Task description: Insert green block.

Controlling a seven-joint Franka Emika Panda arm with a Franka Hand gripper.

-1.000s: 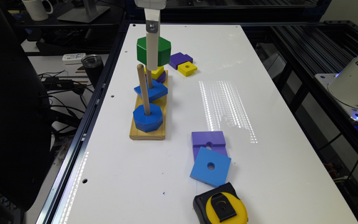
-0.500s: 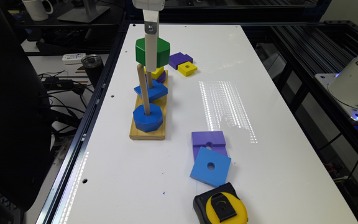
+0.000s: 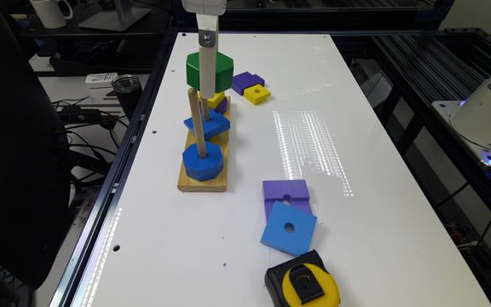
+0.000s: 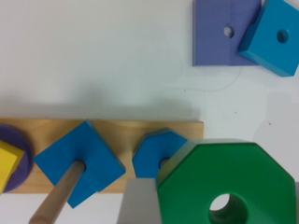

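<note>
The gripper is squeezing the green block tight between its fingers, holding it up in the air (upper middle of the frame) above the wooden pegs.

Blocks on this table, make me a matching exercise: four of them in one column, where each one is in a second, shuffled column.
Things:
1. green block
2. blue octagonal block
3. light blue square block
4. small yellow square block

Places:
A. lying on the white table beside a dark purple block
B. held up in the pincer, above the wooden base
C. threaded on a peg at the base's near end
D. leaning on the purple square block, near the tape measure

Pairs: 1-B, 2-C, 3-D, 4-A
</note>
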